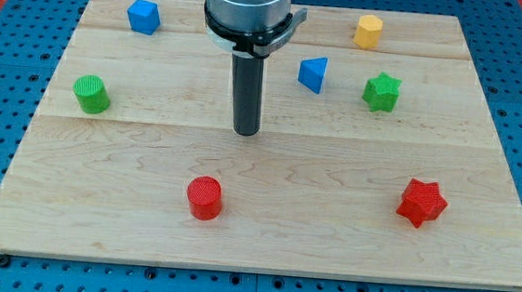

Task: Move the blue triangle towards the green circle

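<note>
The blue triangle (312,74) lies on the wooden board right of centre, near the view's top. The green circle (91,93), a short cylinder, stands near the board's left edge. My tip (245,131) rests on the board near its centre, to the left of and below the blue triangle, apart from it. The green circle is far to the tip's left.
A blue cube-like block (143,15) sits at the top left. A yellow hexagonal block (368,30) is at the top right, a green star (381,91) just right of the triangle. A red cylinder (205,198) and a red star (422,202) lie toward the bottom.
</note>
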You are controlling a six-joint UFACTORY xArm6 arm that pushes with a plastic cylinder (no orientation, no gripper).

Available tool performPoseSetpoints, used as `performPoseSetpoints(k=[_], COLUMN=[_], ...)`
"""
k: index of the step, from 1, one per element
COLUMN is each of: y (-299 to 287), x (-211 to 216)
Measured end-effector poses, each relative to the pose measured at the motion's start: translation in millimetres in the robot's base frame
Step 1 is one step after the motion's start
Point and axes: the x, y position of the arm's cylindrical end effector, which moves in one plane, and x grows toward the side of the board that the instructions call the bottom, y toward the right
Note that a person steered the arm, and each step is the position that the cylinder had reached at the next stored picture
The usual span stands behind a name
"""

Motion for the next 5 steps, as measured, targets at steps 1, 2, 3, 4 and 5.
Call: performPoseSetpoints(k=[1,2,3,4,5], y=[4,59,90,123,124], x=[3,5,-41,-90,-122])
